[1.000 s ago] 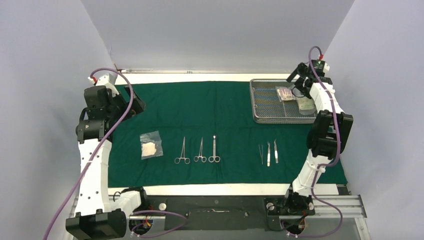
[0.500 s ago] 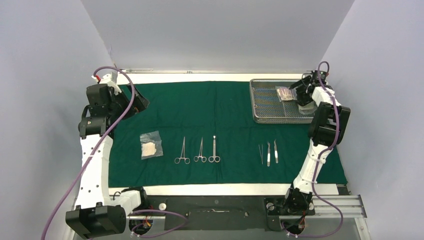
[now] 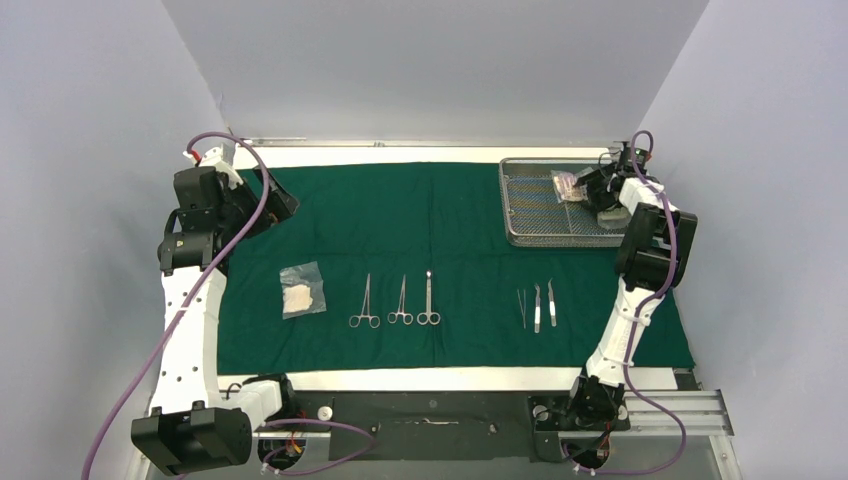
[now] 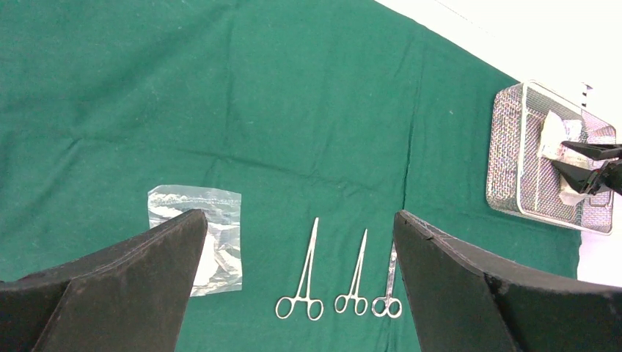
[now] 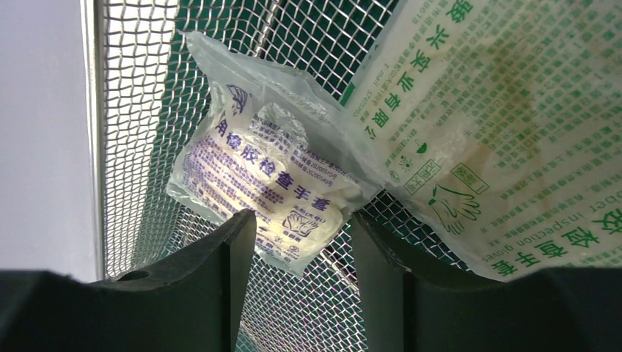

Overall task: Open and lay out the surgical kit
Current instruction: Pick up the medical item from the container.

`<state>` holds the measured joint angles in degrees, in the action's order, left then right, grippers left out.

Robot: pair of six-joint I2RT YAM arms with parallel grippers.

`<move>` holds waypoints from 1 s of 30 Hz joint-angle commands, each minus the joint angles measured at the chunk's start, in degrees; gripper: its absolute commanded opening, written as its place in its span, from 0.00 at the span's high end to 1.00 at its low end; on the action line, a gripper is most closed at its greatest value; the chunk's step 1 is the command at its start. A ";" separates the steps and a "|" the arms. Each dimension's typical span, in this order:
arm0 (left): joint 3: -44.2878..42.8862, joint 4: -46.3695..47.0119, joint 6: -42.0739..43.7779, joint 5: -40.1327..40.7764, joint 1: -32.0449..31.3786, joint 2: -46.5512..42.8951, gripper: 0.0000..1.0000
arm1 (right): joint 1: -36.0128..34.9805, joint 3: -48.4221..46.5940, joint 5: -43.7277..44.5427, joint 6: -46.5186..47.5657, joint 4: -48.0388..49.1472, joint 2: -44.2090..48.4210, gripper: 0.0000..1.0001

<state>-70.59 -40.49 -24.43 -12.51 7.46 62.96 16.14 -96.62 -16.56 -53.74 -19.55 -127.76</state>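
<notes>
The surgical kit lies spread on the dark green drape (image 3: 455, 215). Near the front lie three ring-handled instruments (image 3: 401, 302), several tweezers (image 3: 537, 306) and a clear gauze packet (image 3: 302, 290). The wire-mesh tray (image 3: 508, 205) stands at the back right. My right gripper (image 3: 592, 188) is down inside it. In the right wrist view its jaws (image 5: 302, 220) stand partly apart, with the lower end of a purple-printed glove packet (image 5: 271, 183) between the fingers and mesh showing in the gap. My left gripper (image 3: 278, 205) hangs wide open and empty, high above the drape's left part.
A second packet with green print (image 5: 499, 125) overlaps the first in the tray. The tray's far wall (image 5: 92, 132) is just left of my right fingers. White table border (image 3: 400, 378) runs along the front and back of the drape. Grey walls close in both sides.
My right gripper has come down from above the tray's far right corner into the tray, and its jaws have narrowed around the glove packet. The left arm has shifted only slightly.
</notes>
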 commanded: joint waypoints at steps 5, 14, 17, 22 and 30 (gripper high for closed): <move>-0.08 1.67 -0.88 -0.10 0.10 0.06 0.03 | -0.10 0.31 3.47 1.82 -0.58 -0.37 0.49; -0.01 1.41 -0.87 -0.19 0.10 0.09 0.03 | 0.12 3.17 -0.29 1.54 6.78 -2.44 0.72; 0.47 1.33 -0.95 -0.28 0.10 -0.32 0.03 | 0.12 4.58 -0.40 1.97 8.56 -1.37 0.83; 1.14 1.64 -0.98 -0.96 0.12 -0.64 0.03 | 0.12 7.14 -0.13 4.25 11.46 2.87 0.95; 1.69 2.52 -1.55 -2.65 0.07 -1.04 0.03 | 0.21 10.70 -3.21 6.87 14.67 12.50 0.95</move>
<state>-69.01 -40.45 -25.34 -13.17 7.46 63.02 16.32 -86.94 -17.98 -49.25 -9.02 -123.81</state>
